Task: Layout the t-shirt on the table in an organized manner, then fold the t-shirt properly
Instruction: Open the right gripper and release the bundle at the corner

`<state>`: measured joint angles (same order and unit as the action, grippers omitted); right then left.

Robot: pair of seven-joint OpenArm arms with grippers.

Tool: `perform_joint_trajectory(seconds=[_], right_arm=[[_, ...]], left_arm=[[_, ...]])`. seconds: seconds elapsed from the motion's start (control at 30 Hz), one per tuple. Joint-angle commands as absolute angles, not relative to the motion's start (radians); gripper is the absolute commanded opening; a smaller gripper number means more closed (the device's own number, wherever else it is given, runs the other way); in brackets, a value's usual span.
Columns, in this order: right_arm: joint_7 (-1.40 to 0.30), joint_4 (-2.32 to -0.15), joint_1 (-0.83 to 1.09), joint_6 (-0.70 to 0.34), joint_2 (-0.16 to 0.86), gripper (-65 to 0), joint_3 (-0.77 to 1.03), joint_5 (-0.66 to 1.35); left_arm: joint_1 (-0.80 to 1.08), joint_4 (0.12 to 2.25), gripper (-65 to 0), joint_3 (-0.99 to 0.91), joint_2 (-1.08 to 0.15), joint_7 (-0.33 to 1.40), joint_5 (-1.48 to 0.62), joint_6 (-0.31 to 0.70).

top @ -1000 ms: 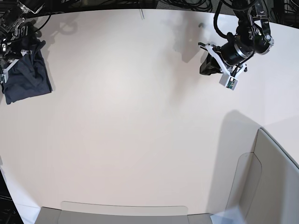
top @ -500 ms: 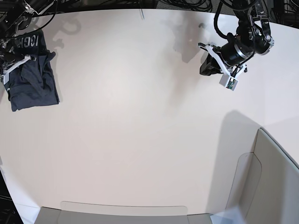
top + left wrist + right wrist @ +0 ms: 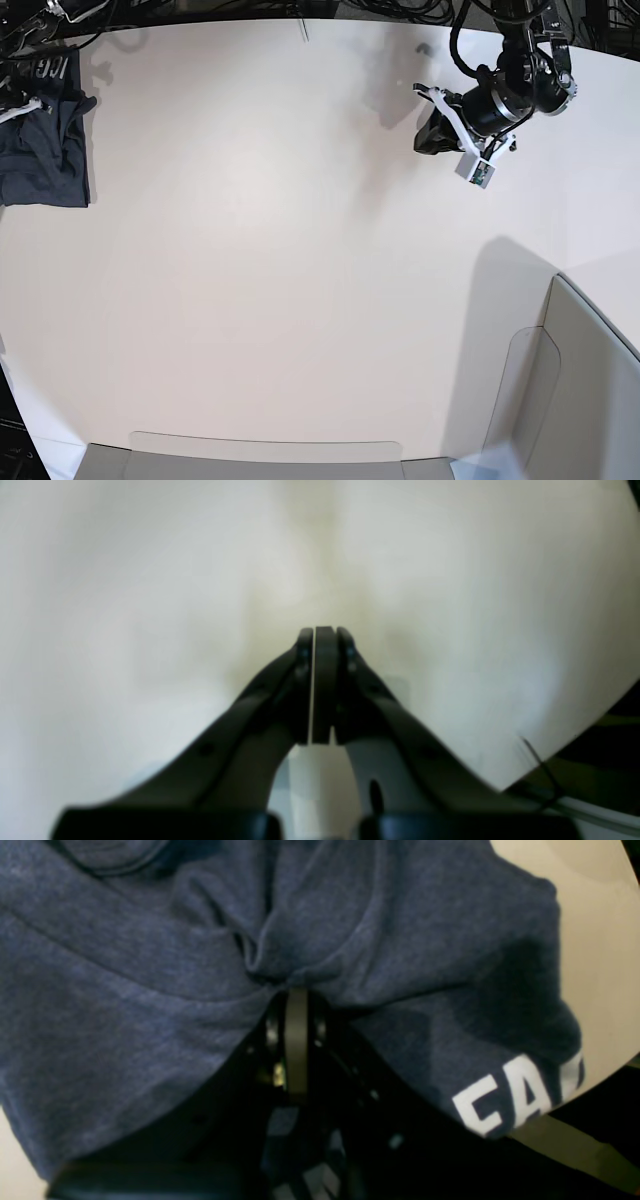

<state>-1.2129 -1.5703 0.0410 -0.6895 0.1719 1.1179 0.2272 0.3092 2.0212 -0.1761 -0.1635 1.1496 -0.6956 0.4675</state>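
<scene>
The t-shirt [image 3: 42,140] sits at the far left edge of the counter [image 3: 300,270] in the base view, bunched into a rumpled dark navy heap with part of its white lettering showing near the top corner. The right tool [image 3: 296,1005] is clenched on a pinch of this fabric: in the right wrist view its 2 jaws meet tight under a gathered fold, and creases fan out from that spot across the cloth. White block letters lie low on the right of that view, near the cloth's edge, with bare counter beyond. In the base view the right tool itself is hard to make out at the frame's left edge beside the shirt.

The left tool [image 3: 320,635] is clenched on nothing, its jaws pressed together with only a hairline slit between them, pointed at plain off-white counter. In the base view it [image 3: 428,135] hangs over the counter's far right part, well apart from the t-shirt, with most of the counter's width between them. Grey translucent bin walls [image 3: 560,390] stand at the near right corner.
</scene>
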Motion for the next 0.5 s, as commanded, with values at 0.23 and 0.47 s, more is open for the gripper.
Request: perform_joint_trajectory(seconds=[0.23,0.47], right_arm=[[-1.300,-1.577,-0.042,-0.698,0.182,-65.0,1.121,0.214],[-1.330,-1.682,-0.065,-0.698,0.185,-65.0,1.121,0.272]], left_arm=[[0.305,2.041,-65.0,-0.170,-0.171,1.130,-0.713,0.470],[0.305,2.043,-65.0,-0.171,-0.153,1.130,-0.714,0.470]])
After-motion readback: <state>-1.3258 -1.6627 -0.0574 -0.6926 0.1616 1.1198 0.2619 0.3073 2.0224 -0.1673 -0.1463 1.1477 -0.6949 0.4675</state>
